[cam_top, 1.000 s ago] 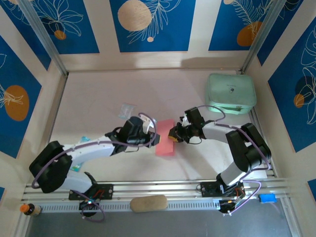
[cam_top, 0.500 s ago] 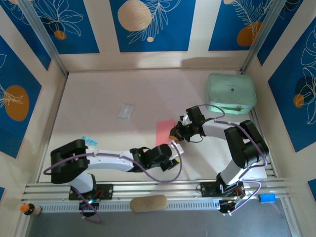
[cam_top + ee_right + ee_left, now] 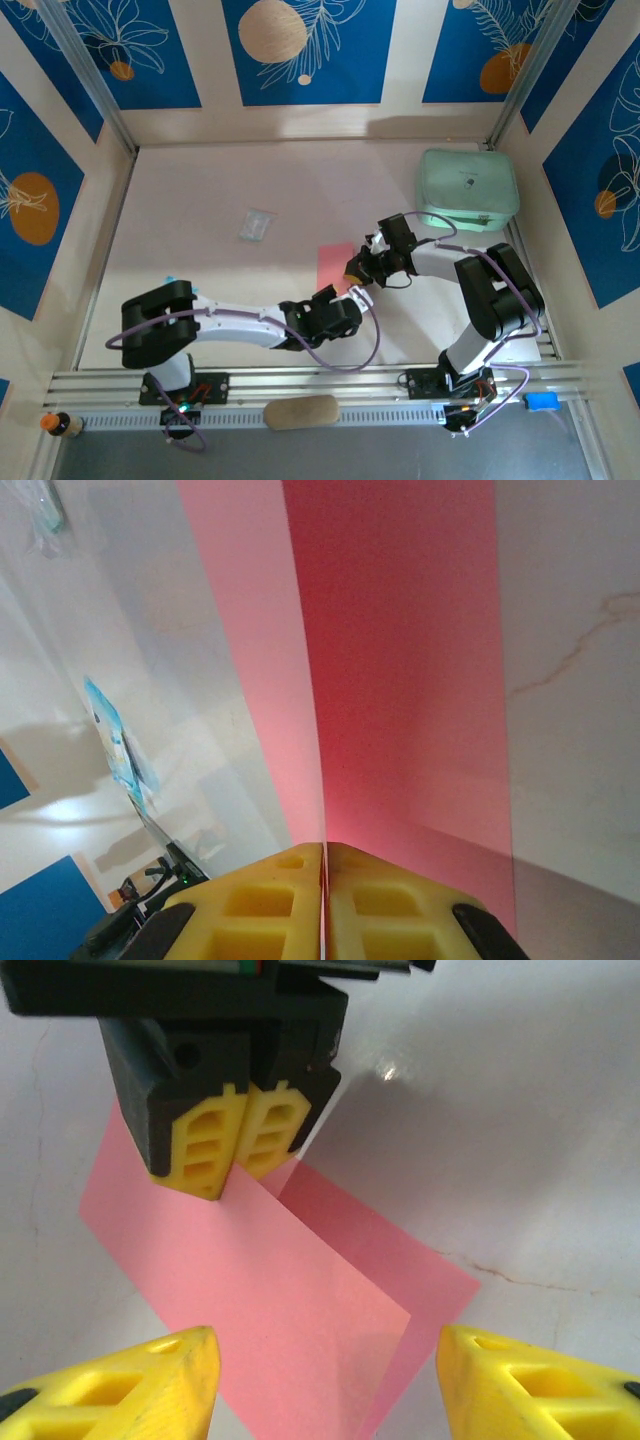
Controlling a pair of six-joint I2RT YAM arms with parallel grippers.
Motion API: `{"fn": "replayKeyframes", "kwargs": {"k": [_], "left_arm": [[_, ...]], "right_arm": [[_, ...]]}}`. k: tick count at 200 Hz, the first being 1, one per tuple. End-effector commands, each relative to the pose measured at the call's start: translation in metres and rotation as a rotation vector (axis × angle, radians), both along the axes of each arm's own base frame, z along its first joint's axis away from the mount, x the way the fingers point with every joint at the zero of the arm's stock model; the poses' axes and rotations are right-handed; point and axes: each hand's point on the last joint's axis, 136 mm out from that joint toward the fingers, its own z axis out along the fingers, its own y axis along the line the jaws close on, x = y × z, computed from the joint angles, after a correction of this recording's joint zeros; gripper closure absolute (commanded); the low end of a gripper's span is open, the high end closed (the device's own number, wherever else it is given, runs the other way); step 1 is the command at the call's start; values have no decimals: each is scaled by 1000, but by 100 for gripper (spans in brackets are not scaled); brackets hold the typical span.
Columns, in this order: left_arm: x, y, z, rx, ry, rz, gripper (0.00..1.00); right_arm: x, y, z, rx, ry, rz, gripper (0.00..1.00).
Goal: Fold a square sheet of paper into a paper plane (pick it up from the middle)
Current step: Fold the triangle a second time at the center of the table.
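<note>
At the near rail: a tan oblong pad (image 3: 300, 411) lay behind the left gripper, well apart from it.
The left gripper (image 3: 325, 1390): its 2 yellow fingers (image 3: 120, 1390) stood wide apart and gripped nothing. It hung low over the table (image 3: 200, 190).
The square sheet of paper (image 3: 270, 1290): salmon-pink and folded over into 2 layers, it lay just ahead of the left gripper, with its near end reaching in between that gripper's fingers. A lighter upper flap rose toward the right gripper, and a darker layer lay flat on the table beneath it.
The right gripper (image 3: 240, 1165): it sat ahead and a little to the right of the left gripper, at the right side of the paper. Its jaws were pressed fully together and pinched the upper flap at its right edge. In its own wrist view the upper flap's free edge ran straight out from the closed fingertips (image 3: 270, 900).
The clear plastic packet (image 3: 255, 224): it lay farther out and to the left of both grippers, well apart from them.
The mint-green case (image 3: 468, 190): farthest of all, it sat beyond and to the right of the right gripper, near the table's far right corner.
</note>
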Motion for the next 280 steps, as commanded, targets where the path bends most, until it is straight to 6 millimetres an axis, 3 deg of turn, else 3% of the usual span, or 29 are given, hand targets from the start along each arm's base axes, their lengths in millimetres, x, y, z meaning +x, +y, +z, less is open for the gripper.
{"fn": "replayKeyframes", "kwargs": {"k": [1, 52, 90, 134, 164, 235, 258, 280], "left_arm": [[2, 0, -5, 47, -9, 13, 43], [5, -3, -5, 27, 16, 22, 61], [4, -8, -3, 1, 31, 6, 62], [7, -11, 0, -8, 30, 9, 73], [9, -11, 2, -12, 28, 9, 74], [8, -9, 3, -27, 51, 13, 100], [7, -9, 2, -75, 122, 15, 100], [4, -11, 0, -145, 246, 7, 100]], "right_arm": [[-3, 1, 3, 18, 16, 13, 91], [-4, 1, 2, 22, 18, 15, 91], [-5, 0, 1, 24, 19, 11, 91], [-7, -1, 0, 26, 21, 9, 91], [-6, -2, 1, 27, 20, 6, 91], [-6, -3, 1, 28, 14, 3, 90], [-6, -6, 4, 17, 2, -1, 85], [-5, -13, 9, -1, -23, -14, 74]]}}
